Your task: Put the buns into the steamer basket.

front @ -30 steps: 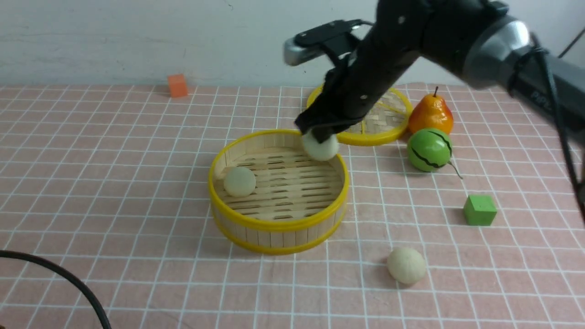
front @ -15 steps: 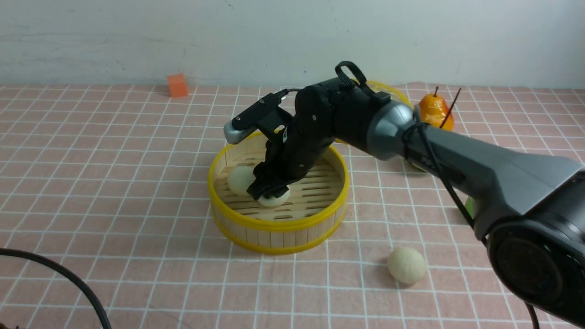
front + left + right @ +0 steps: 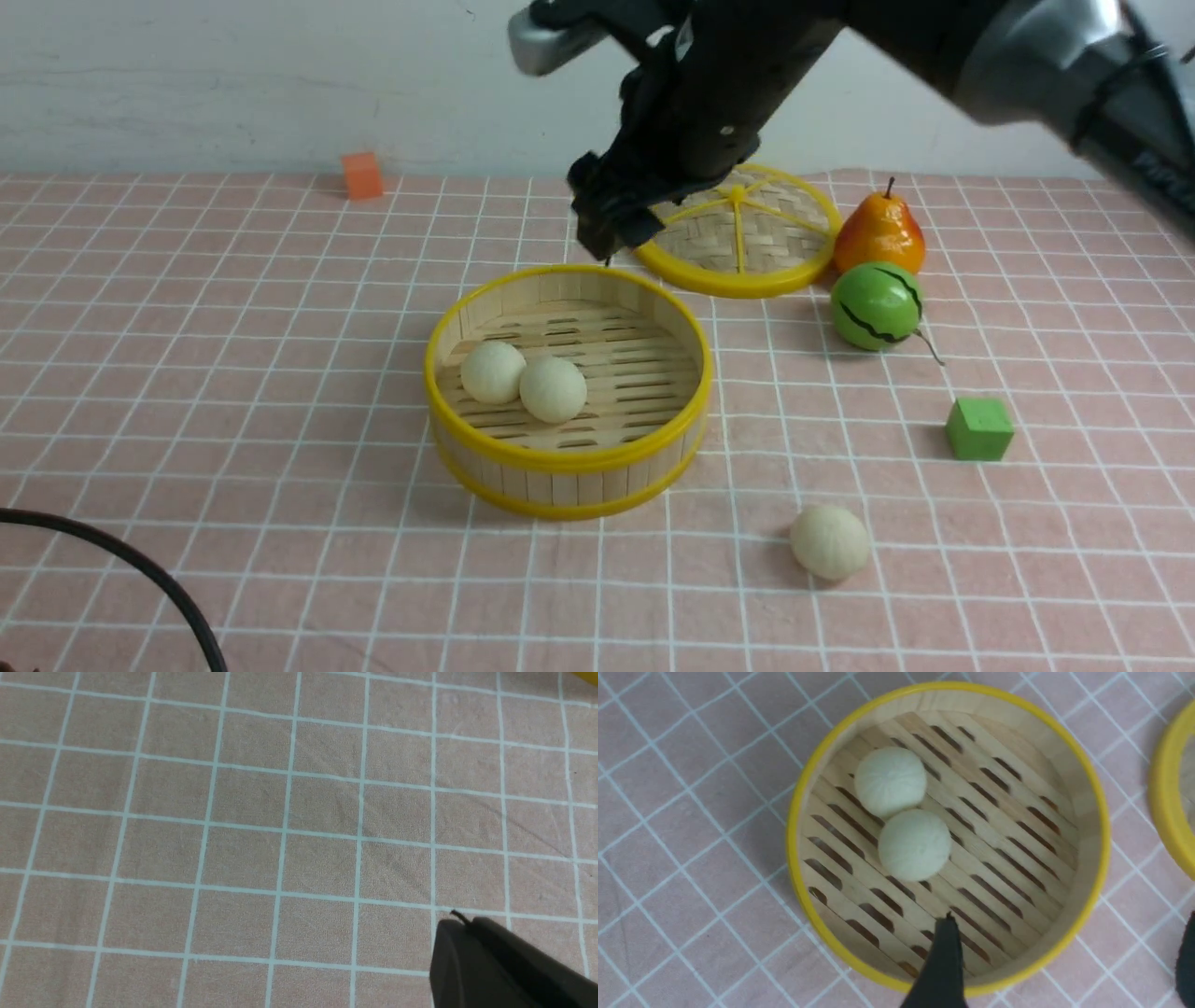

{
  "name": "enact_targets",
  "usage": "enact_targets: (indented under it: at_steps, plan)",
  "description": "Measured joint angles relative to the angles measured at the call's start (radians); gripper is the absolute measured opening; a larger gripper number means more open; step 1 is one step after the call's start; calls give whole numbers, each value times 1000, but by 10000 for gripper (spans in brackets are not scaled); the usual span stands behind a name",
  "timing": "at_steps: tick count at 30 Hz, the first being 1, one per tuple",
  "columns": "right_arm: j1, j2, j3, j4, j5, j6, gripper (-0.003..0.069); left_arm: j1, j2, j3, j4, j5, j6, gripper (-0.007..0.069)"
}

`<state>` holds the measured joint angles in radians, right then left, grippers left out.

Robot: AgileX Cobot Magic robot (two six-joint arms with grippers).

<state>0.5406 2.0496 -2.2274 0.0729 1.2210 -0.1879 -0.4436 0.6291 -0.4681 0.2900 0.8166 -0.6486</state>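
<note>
Right gripper [image 3: 605, 233]: jaws spread wide with nothing between them, hanging in the air above the far rim of the basket [image 3: 569, 459].
Left gripper [image 3: 472, 956]: only one dark finger shows, over the cloth [image 3: 233, 373]; it is closed.
Cable [image 3: 121, 560]: black, curving across the near left corner.
Loose bun [image 3: 829, 541]: on the cloth outside the basket, nearer than it and to its right, apart from it.
Green cube [image 3: 978, 428]: right of the basket, well apart.
Basket contents: two buns lie on the slatted floor in its left half, the left bun [image 3: 492, 371] and right bun [image 3: 553, 389] touching each other.
Melon [image 3: 876, 305]: green with dark stripes, beyond the green cube.
Lid [image 3: 747, 247]: flat, behind the basket to the right, partly hidden by the right arm.
Pear [image 3: 879, 233]: upright, orange-red, just beside the lid and just behind the melon.
Orange cube [image 3: 362, 175]: far left, by the wall.
</note>
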Motion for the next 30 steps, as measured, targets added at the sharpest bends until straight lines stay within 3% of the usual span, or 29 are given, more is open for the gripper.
enact_targets:
  at_steps: [5, 11, 19, 22, 24, 25, 27, 30]
  plan:
    - [-80, -34, 198, -8, 11, 98, 536, 0, 0, 0, -12, 0, 0, 3]
    - [-131, -80, 605, -12, 0, 128, 514, 0, 0, 0, -16, 0, 0, 4]
    - [-130, -124, 863, -5, -257, 129, 492, 0, 0, 0, -16, -20, 0, 13]
    - [-130, -107, 894, -3, -334, 129, 430, 0, 0, 0, -16, -24, 0, 17]
    - [-128, -101, 898, 0, -348, 129, 316, 0, 0, 0, -15, -25, 0, 17]
    - [-128, -101, 898, 0, -348, 129, 306, 0, 0, 0, -15, -25, 0, 17]
    - [-128, -109, 895, 0, -333, 124, 153, 0, 0, 0, -15, -25, 0, 17]
    - [-128, -129, 871, 0, -291, 111, 38, 0, 0, 0, -14, -25, 0, 19]
